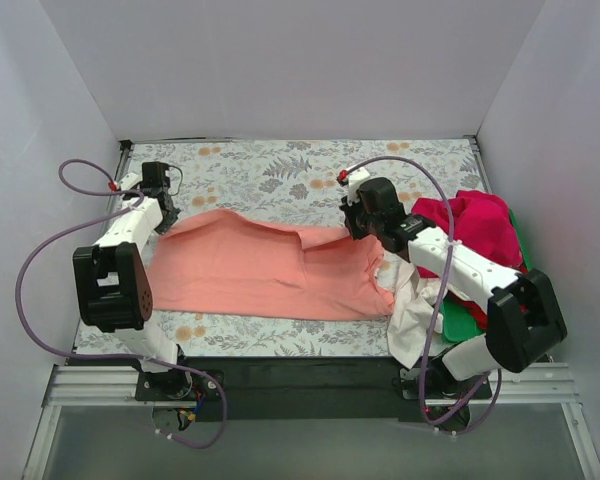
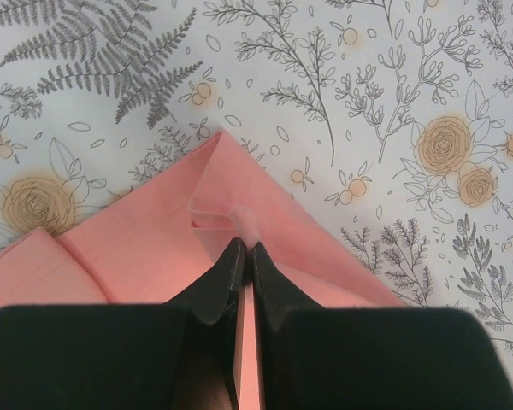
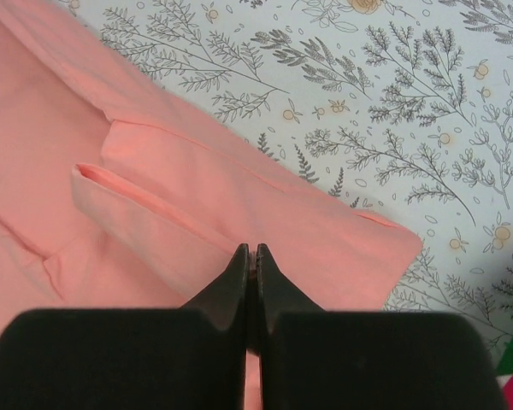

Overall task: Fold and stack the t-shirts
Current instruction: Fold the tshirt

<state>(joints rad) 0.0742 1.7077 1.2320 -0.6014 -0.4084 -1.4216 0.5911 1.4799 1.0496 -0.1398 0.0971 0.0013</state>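
Left gripper point(image 2: 246, 249) and right gripper point(image 3: 250, 251), jaws closed, each pinched the salmon-pink t-shirt point(image 1: 250, 265) at an edge.

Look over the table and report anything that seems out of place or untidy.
The white t-shirt lies crumpled beside the right arm's base and seems to droop past the table's near edge. Behind it, magenta and red shirts sit heaped over the green tray. The salmon-pink shirt lies spread out.
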